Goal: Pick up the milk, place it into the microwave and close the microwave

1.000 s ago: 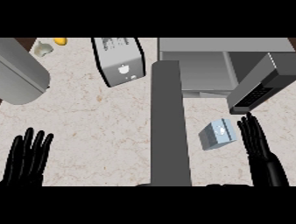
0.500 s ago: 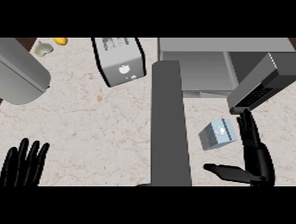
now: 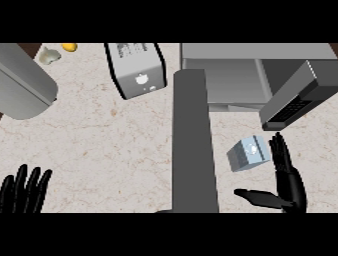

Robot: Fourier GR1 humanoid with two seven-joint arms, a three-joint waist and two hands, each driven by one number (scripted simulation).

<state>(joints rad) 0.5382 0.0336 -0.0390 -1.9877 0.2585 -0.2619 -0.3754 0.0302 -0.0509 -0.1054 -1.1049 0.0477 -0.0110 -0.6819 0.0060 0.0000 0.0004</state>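
The milk point(image 3: 248, 153) was seen ungrasped on the surface's point(image 3: 105, 145) right half, beside the open-fingered right hand point(image 3: 286, 177). The microwave point(image 3: 235, 80) stood open; loading and closing remained. The left hand point(image 3: 24, 190) rested open.

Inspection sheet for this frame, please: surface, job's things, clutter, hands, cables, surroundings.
Surface: pale marble counter.
Job's things: milk carton on the counter, in front of the microwave, door open.
Clutter: toaster-like appliance; large grey cylinder; small yellow item and pale item at far left.
Hands: right hand open beside the milk, thumb out; left hand open, resting at lower left.
Cables: nothing seen.
Surroundings: grey vertical bar mid-view.
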